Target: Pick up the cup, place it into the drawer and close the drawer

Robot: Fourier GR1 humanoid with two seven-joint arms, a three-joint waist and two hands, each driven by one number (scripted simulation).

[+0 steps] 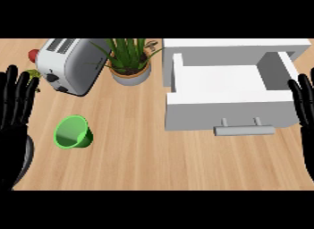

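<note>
A small green plastic cup (73, 132) is seen lying tipped on its side on the light wooden counter (133, 161) in the lower left of the frame, its open mouth turned toward the upper left. It is touched by neither hand. At the far left edge, the black left hand (8, 112) is shown with its fingers straight and spread, pointing up the frame; it is placed just beside the cup but apart from it. At the far right edge, the black right hand (311, 112) is held the same way, fingers straight and apart, with nothing clasped in it. In the upper right of the frame, a white box-shaped drawer unit (235, 49) is seen, and its white drawer (218, 114) is pulled out toward the middle of the frame, so that the bare inside is exposed. A grey bar handle (243, 130) is fixed to the drawer's front panel. The cup is set well apart from the drawer, to its left. In the upper left, a silver toaster (70, 65) with black knobs is laid at an angle, and a red round object (33, 55) is partly seen at its left side. Between the toaster and the drawer unit, a green leafy plant in a grey and tan pot (129, 74) is placed.
</note>
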